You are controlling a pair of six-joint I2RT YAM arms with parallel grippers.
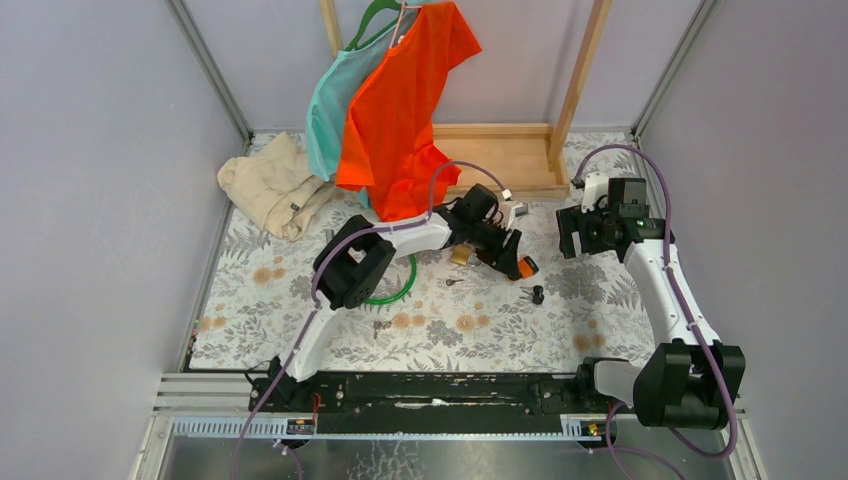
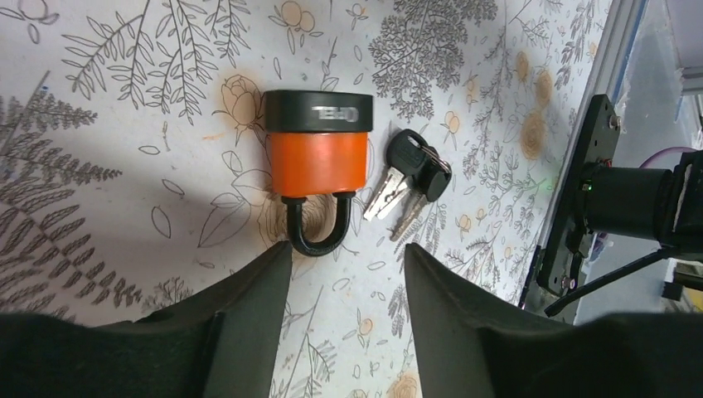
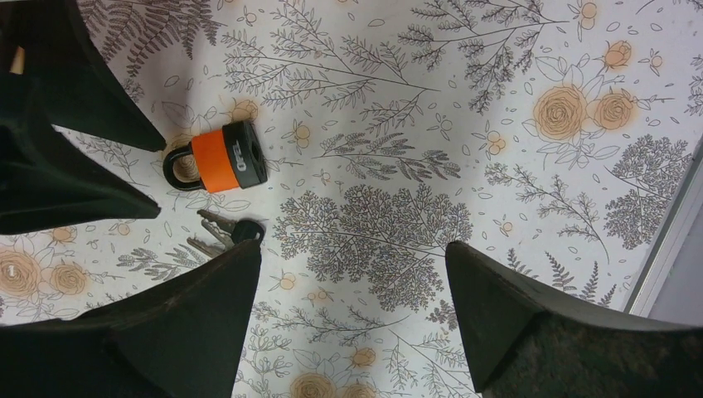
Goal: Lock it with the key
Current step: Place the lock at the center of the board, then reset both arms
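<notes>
1. Everything is carried by the floral tabletop [image 3: 497, 99].
2. In the wrist views the left jaws are held apart at the shackle of the orange padlock [image 2: 317, 162], and the right jaws are spread, empty.
3. The black-headed keys [image 2: 410, 170], a speck from above, are seen just beside the padlock, perhaps touching.

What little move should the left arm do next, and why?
Probably lower the left pincer and close it on the orange padlock. The pincer is open and hangs just over the padlock's black shackle, not touching it. The black-headed keys lie loose beside it, so the lock likely needs holding before a key goes in.
</notes>
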